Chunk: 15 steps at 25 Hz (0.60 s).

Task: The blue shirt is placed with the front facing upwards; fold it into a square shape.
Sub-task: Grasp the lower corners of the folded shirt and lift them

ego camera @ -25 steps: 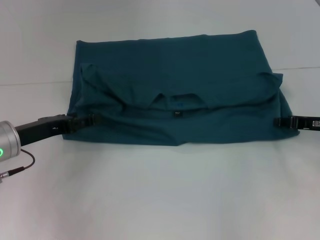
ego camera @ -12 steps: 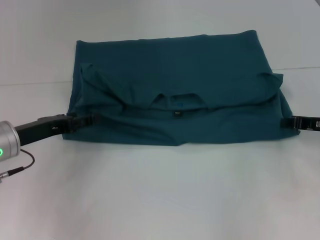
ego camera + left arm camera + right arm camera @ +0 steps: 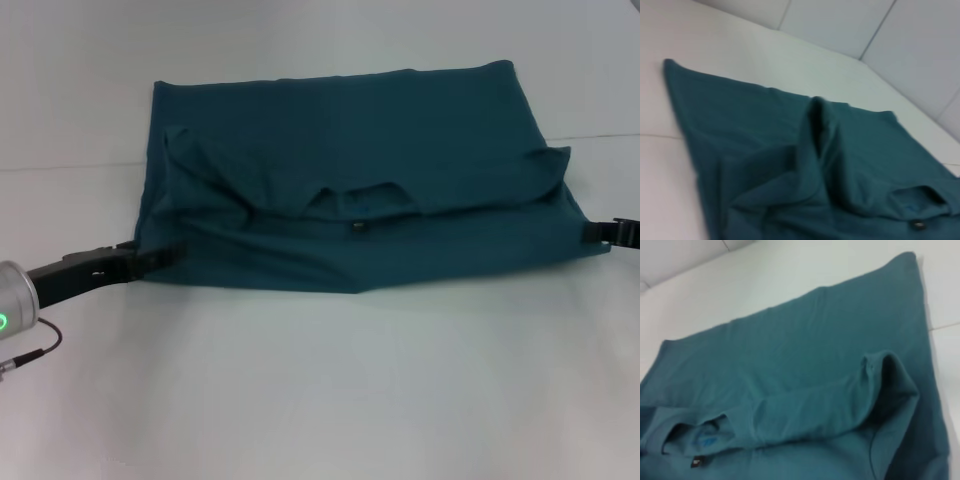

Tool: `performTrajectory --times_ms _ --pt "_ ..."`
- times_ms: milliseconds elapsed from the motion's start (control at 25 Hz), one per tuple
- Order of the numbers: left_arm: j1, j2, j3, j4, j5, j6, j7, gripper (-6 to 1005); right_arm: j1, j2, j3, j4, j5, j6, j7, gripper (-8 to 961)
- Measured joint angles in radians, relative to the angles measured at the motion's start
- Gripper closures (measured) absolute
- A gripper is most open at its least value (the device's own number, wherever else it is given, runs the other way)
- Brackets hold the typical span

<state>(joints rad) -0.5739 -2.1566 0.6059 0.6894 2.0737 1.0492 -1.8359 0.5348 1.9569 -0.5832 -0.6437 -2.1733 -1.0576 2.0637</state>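
The shirt lies folded on the white table, spread between my two grippers, its collar and label facing me. My left gripper sits at the shirt's near left corner; my right gripper is at its near right corner. I cannot tell whether the left one grips cloth; the right one does.

A plain white table fills the frame, a faint seam crossing it from nine o'clock toward three; pale wall panels rise behind.
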Motion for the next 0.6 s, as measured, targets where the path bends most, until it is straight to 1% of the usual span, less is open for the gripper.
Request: performTrajectory --times_ms 200,280,480,600 --pt "-0.011 -0.001 0.006 -0.026 0.0 -0.072 0.04 96 -0.006 -0.003 0.002 0.0 0.003 -0.017 0.003 937" --pt "-0.015 -0.002 0.024 -0.029 -0.002 -0.104 0.045 97 -0.006 -0.003 0.002 0.004 0.003 -0.018 0.003 937" --pt "-0.025 -0.005 0.102 -0.042 -0.001 -0.203 0.046 97 -0.002 -0.002 0.002 0.007 0.0 -0.018 0.004 937" --pt "-0.03 -0.006 0.133 -0.053 0.0 -0.24 0.046 97 -0.001 -0.001 0.002 0.007 -0.001 -0.019 0.006 937"
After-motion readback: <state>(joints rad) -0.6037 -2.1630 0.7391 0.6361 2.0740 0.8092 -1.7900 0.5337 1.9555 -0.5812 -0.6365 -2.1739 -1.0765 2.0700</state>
